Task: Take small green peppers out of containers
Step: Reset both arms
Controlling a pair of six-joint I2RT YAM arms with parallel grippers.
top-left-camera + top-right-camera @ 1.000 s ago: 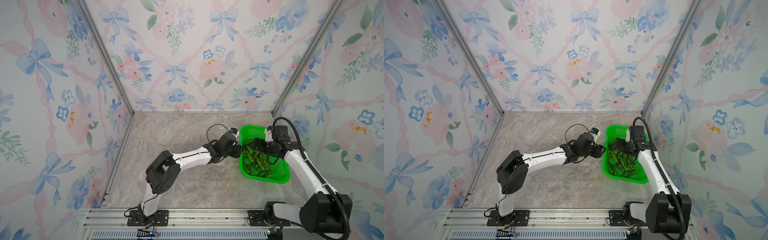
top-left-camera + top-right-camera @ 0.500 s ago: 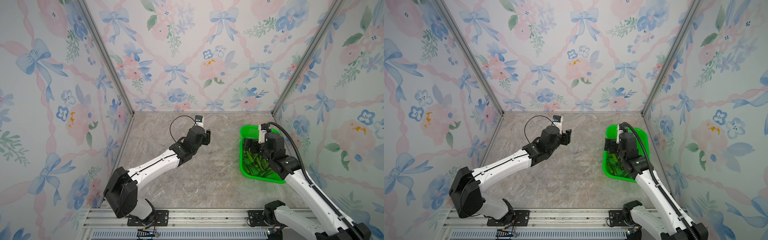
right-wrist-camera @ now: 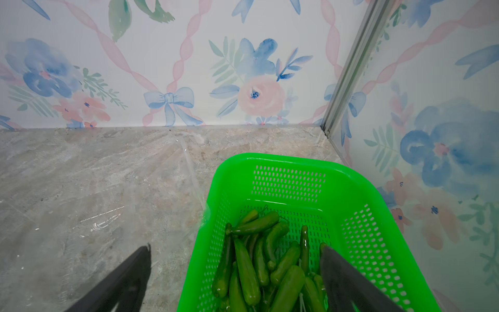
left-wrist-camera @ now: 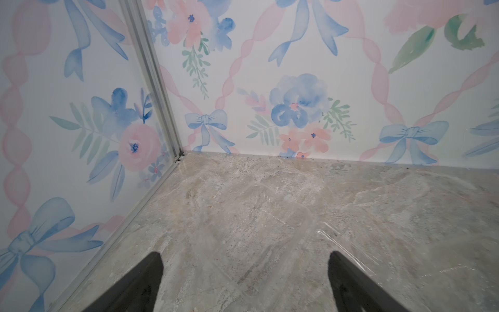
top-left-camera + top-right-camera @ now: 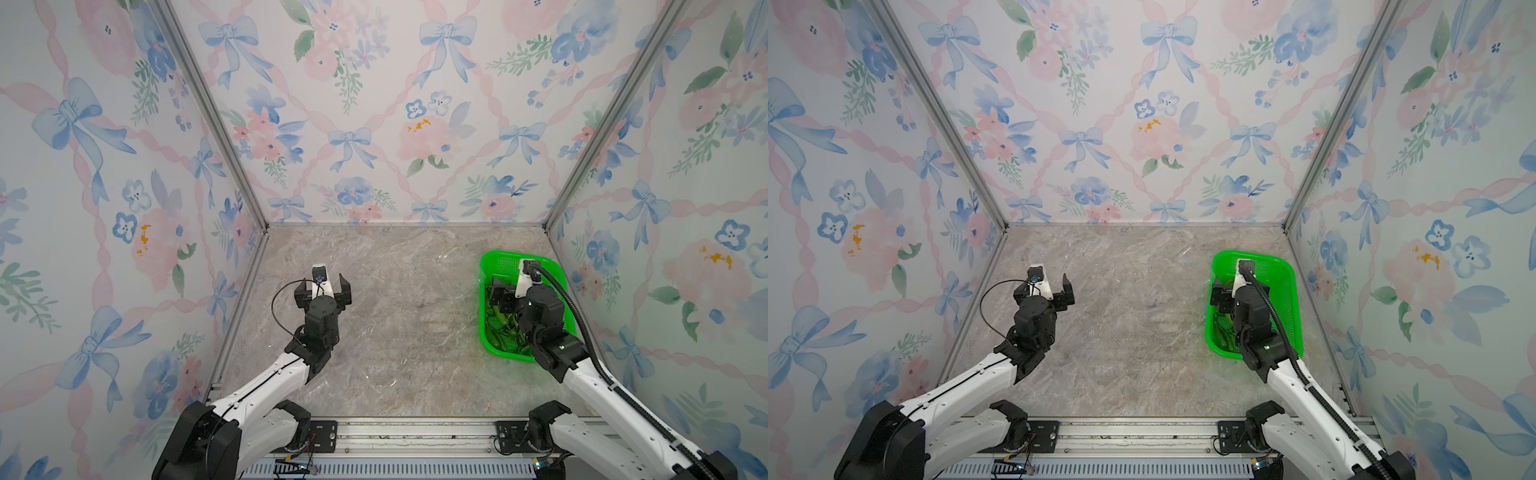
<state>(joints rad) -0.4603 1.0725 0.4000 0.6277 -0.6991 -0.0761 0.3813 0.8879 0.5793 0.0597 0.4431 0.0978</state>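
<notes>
My left pincer [image 4: 244, 256] is spread wide and holds nothing. It hangs over bare tabletop [image 5: 395, 332], well apart from the green basket [image 3: 270, 158]. Just ahead of one of its fingers I catch a thin glinting edge of clear plastic.

My right pincer [image 3: 235, 248] is also spread wide, with nothing between its fingers. It hangs above the near side of the basket: one finger sits over the inside, the other over the tabletop just outside, so the basket's side wall runs under the gap.

The peppers [image 3: 245, 267] lie heaped on the basket floor, directly below and just ahead of that inner finger. I cannot tell whether the finger touches them.

The containers [image 3: 189, 167] show only as faint clear edges and glints on the tabletop, beside the basket and under the outer finger. I cannot tell how many there are.
</notes>
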